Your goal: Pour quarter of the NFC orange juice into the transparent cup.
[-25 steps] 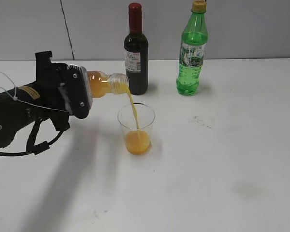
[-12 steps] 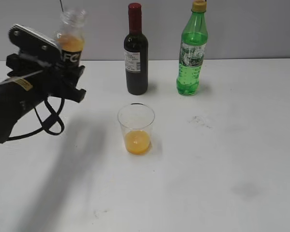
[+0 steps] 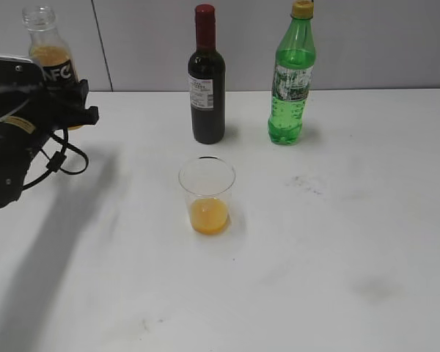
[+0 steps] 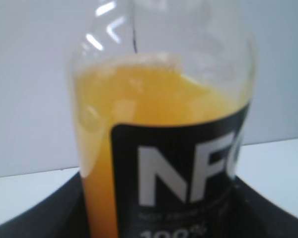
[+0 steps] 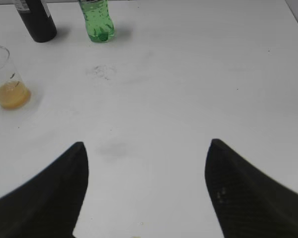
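Left end effector (image 3: 55,99) clamps the upright NFC orange juice (image 3: 53,62); right end effector (image 5: 146,186) spread apart, empty.

NFC orange juice (image 3: 50,51): clear glossy plastic, matt black label. Transparent cup (image 3: 207,192): thin clear plastic. Table (image 3: 337,242): matt white, scuffed. Wine bottle (image 3: 206,81): dark glossy glass.

White counter (image 3: 337,242), matte, filling most of the exterior view. Faint grey smudges right of centre and near the front edge; a dim scuff ring visible in the right wrist view too. Soft shadows falling to the right. Behind, a pale grey wall (image 3: 396,44), plain, split by one thin dark vertical seam (image 3: 101,44) at left. Even, diffuse lighting.
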### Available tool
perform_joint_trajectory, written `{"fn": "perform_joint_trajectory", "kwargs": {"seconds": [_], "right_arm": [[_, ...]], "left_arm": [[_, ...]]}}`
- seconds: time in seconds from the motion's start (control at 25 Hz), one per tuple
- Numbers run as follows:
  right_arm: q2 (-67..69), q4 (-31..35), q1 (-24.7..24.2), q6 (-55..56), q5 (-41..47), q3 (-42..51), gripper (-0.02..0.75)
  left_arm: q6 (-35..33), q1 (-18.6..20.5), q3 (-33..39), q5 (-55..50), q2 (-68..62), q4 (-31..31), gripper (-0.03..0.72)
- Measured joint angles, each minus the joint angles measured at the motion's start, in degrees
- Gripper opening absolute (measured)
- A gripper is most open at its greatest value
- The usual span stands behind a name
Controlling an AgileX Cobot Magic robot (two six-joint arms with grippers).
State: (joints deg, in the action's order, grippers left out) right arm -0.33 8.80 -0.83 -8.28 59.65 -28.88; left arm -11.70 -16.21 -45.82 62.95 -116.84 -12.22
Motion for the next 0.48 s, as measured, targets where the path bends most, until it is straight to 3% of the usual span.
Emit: {"fn": "perform_joint_trajectory", "kwargs": {"seconds": [0.28, 0.48], "right_arm": [[0.0, 0.0, 0.0, 0.0, 0.0, 0.0, 0.562], [0.0, 0.0, 0.0, 0.0, 0.0, 0.0, 0.562]], "left_arm": [[0.5, 0.2, -10.7, 1.9, -10.3, 0.3, 0.471], [0.6, 0.2, -14.5, 1.8, -15.4, -0.1, 0.471]]}}
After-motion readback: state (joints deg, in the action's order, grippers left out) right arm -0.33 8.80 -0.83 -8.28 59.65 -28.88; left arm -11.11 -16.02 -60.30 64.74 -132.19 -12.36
